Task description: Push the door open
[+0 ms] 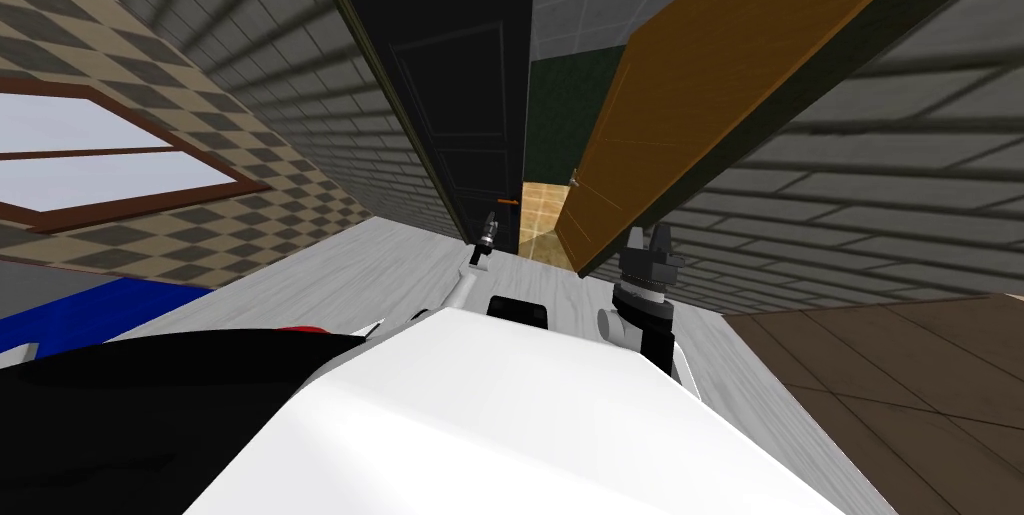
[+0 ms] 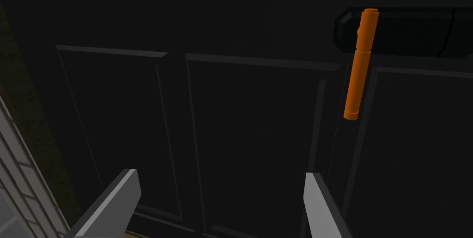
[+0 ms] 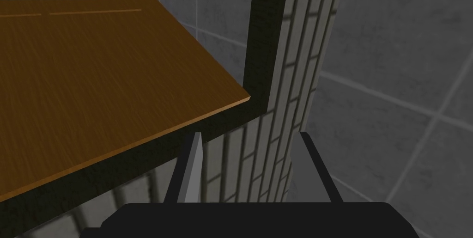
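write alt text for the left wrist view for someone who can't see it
A black panelled door stands right in front of the left pincer, whose two light grey fingers are open and point at its panels. An orange handle is mounted on the door, farther up the door than the fingertips.

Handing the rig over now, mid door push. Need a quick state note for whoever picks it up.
Left hand: open, empty, pointed at the black panelled door, off to one side of its orange handle. I cannot tell whether it touches the panel.
Right hand: open, empty, by the brown door where its edge meets the dark frame and brick wall.
Done: the brown door stands partly swung open, and the head view shows a narrow gap between the doors.
Left: probably press the left hand into the black door to widen the gap.
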### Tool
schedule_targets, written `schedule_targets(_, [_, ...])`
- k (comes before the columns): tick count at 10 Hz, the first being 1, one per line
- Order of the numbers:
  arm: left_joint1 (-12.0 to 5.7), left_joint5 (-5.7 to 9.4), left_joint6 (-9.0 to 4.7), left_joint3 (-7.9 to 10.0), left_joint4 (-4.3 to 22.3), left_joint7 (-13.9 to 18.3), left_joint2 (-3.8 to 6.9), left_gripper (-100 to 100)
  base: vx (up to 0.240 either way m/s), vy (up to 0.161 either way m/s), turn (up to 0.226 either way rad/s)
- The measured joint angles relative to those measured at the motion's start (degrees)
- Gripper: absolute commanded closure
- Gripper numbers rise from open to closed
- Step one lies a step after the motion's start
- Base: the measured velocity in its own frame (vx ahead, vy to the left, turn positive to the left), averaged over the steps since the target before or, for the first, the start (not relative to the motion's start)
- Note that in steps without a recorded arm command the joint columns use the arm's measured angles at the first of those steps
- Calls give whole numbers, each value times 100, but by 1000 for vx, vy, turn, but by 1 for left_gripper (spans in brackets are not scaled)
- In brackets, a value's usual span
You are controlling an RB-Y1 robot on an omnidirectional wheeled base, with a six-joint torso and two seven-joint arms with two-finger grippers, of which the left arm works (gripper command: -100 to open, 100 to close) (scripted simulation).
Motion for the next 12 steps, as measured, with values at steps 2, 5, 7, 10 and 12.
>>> schedule_targets(2, [-88,-4,43,-7,197,-3,-7,-100,51,32,-3])
schedule_targets(5, [-406,1,24,25,672,-5,-22,-100,50,34,-5])
schedule_targets(7, [-557,2,21,34,974,-5,-27,-100,45,37,-4])
schedule_targets(10, [-903,8,16,69,1516,-11,-52,-100,60,45,-5])
schedule_targets(12, [-1088,12,15,86,1866,-12,-61,-100,73,39,-4])
